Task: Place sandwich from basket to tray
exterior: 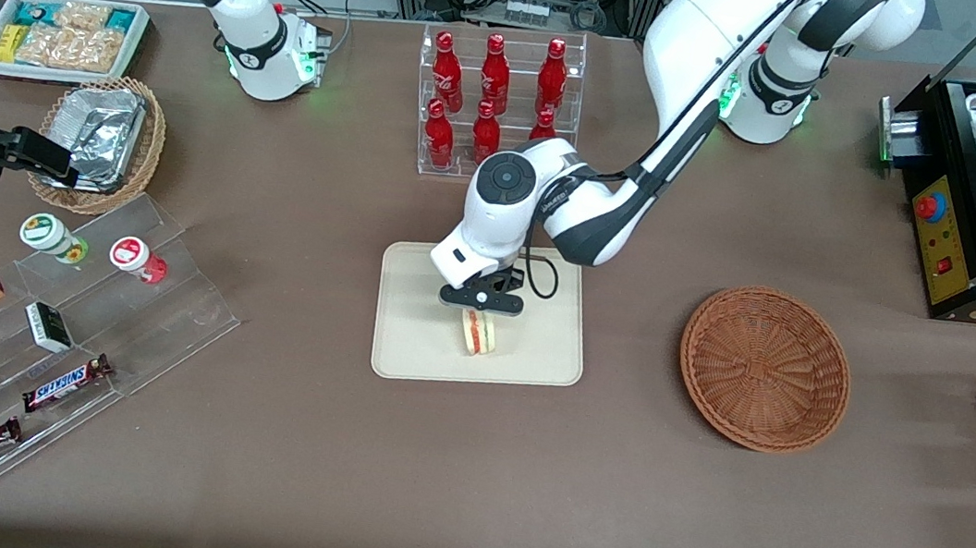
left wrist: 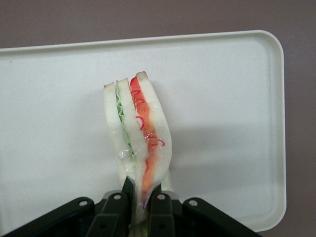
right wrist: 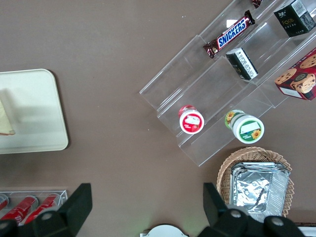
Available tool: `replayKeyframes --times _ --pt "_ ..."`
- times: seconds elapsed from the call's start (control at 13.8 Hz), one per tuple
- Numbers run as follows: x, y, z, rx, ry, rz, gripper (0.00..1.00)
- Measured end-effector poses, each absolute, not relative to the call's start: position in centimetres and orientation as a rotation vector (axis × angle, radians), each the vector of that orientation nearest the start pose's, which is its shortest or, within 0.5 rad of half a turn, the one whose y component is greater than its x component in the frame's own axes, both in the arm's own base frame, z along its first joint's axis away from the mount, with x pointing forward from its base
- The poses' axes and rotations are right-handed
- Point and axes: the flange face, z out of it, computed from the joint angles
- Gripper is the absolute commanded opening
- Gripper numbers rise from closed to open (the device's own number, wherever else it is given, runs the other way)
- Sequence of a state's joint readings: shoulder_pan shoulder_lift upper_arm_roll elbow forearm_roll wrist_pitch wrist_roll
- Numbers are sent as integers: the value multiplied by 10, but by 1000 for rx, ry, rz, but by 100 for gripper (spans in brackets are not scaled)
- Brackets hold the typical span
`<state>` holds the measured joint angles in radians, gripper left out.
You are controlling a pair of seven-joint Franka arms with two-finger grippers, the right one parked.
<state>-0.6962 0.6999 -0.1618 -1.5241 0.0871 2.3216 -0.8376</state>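
— What is the pincer (exterior: 481,309) doing?
— It hangs over the middle of the tray (exterior: 406,338), its two black fingers (left wrist: 160,207) pinching the sandwich (exterior: 480,332) by one end.
— And the sandwich itself?
— It stands on edge over the tray, wrapped in clear film, white bread with a green layer and an orange-red one. I cannot tell whether its low end touches the tray.
— Where is the basket (exterior: 765,369)?
— On the brown surface (exterior: 426,471), toward the working arm's end, well apart from the tray, nothing in it.
— Anything close by?
— A clear rack of red bottles (exterior: 496,98) stands farther from the front camera than the tray.
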Motion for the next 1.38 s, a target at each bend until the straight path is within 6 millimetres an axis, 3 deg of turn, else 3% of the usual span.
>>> replayKeyframes --times 0.15,0.22,0.29,0.36,0.65,0.8,0.95,1.09,1.38 --pt "481 -535 252 -3233 78 -65 0" --pt "479 -536 248 -3227 88 -61 24" --pt "477 -537 245 -3224 93 -57 89" --pt "477 -538 243 -3223 95 -56 100" --pt "478 -539 249 -3211 97 -47 100" --pt "483 -540 267 -3209 91 -58 100" --pt "489 -536 301 -3213 74 -94 100" --pt "500 -520 347 -3201 29 -122 100" --pt "518 -452 442 -3121 -112 -77 100"
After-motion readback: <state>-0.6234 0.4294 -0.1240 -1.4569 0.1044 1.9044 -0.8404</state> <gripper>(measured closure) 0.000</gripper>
